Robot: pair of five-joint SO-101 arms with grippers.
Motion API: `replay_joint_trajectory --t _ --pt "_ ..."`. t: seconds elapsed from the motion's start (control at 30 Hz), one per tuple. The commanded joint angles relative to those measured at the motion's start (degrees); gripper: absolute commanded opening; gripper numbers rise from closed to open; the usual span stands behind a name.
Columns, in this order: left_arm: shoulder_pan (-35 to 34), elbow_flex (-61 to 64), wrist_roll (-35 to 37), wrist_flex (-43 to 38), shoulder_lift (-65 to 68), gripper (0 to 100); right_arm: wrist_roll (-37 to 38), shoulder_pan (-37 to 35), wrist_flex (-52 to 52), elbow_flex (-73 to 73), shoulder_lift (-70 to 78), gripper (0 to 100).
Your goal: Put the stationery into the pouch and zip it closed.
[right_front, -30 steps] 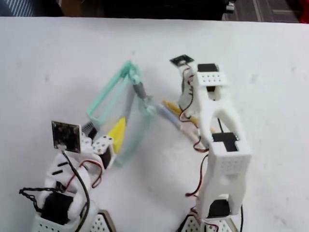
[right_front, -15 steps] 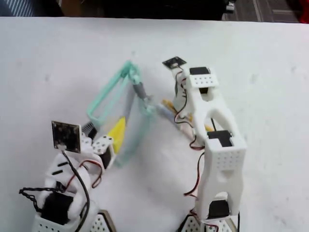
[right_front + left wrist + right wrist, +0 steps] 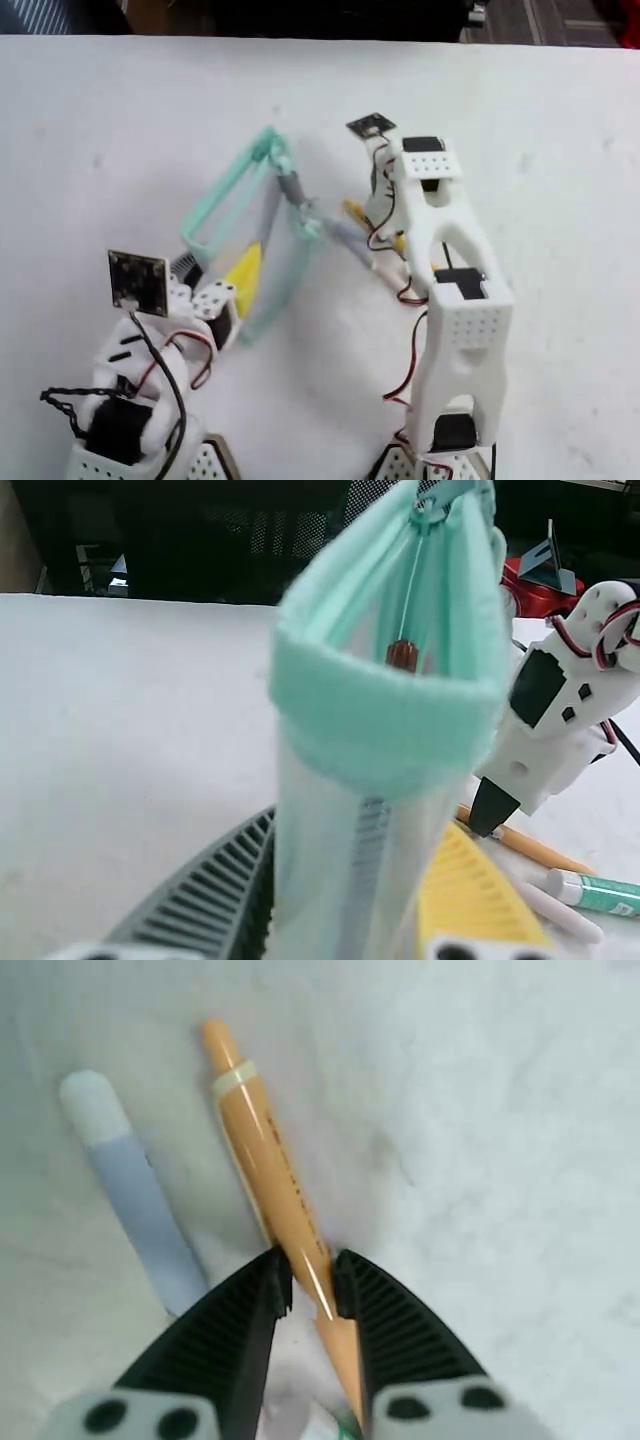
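A mint-edged clear pouch (image 3: 250, 225) lies open on the white table, and my left gripper (image 3: 228, 288) is shut on its near end. In the left wrist view the pouch mouth (image 3: 390, 715) gapes between the grey and yellow fingers (image 3: 470, 895), with a brown-tipped pen (image 3: 402, 656) inside. A grey pen (image 3: 291, 188) pokes out at the pouch's side. My right gripper (image 3: 312, 1265) is shut on an orange pen (image 3: 262, 1150) lying on the table. A blue-and-white pen (image 3: 140, 1200) lies beside it.
Beyond the pouch, the left wrist view shows the right arm's gripper (image 3: 490, 815) over the orange pen (image 3: 525, 848). A green-and-white tube (image 3: 600, 891) and a white stick (image 3: 560, 912) lie close by. The table's far edge (image 3: 300, 38) runs along the back.
The right arm swung slightly toward the pouch, then back, still at the orange pen. The left arm and pouch kept still.
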Motion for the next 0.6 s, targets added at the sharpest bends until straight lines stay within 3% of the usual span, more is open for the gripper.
replay_joint_trajectory --t 0.0,0.3,0.57 --pt "0.75 -1.85 0.53 -1.49 -0.48 20 -0.09 0.4 -0.04 0.53 0.4 1.7" --pt "0.84 -1.93 4.66 -1.32 -0.48 20 -0.09 0.66 -0.13 0.53 0.4 1.7" --pt "3.91 -0.79 -0.62 -1.67 -0.48 20 -0.09 0.75 -0.22 0.53 0.4 1.7"
